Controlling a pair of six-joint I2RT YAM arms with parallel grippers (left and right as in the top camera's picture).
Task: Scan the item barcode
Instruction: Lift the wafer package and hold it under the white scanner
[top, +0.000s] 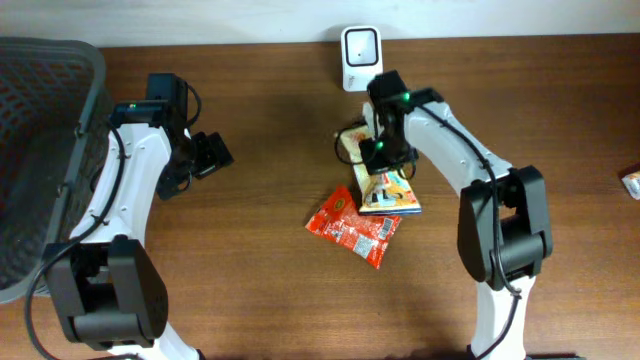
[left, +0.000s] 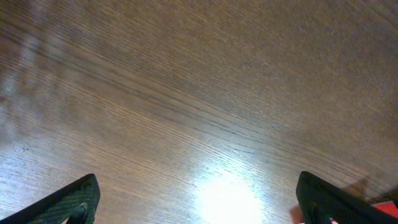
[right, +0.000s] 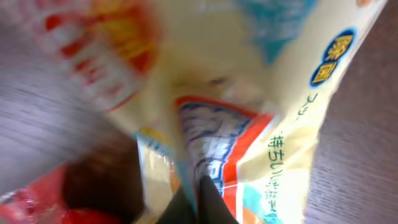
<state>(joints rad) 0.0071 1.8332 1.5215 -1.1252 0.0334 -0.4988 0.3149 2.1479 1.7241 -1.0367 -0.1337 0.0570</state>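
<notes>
- The right arm (top: 450, 140) reaches in over the middle of the bench (top: 260, 120), its jaws down on the middle of a cream packet (top: 390, 190)
- Up close in the right wrist view, the dark fingers (right: 208, 202) are pressed together with no gap, pinching the wrapper of the cream packet (right: 261, 124), which fills nearly the whole picture
- That packet has blue and orange print and some lettering along one side; the picture is too blurred to read it, and I see no barcode on the face that shows
- The cream packet lies on the bench just in front of the white scanner (top: 360, 47), which stands at the far edge; the two are near but apart
- A red packet (top: 352, 228) lies at the near end of the cream one, touching or slightly tucked under it; its red edge (right: 25, 208) shows low in the right wrist view
- A pale bit of wrapper (top: 349, 146) sticks out just left of the right jaws; I cannot tell whether it is a separate packet
- The left arm (top: 135, 165) sits well off to the left, jaws spread wide over bare wood, each finger (left: 68, 202) at a bottom corner of its view and nothing between them
- A dark mesh basket (top: 40, 150) stands at the left edge of the bench
- A small wrapped thing (top: 632, 184) lies at the far right edge
</notes>
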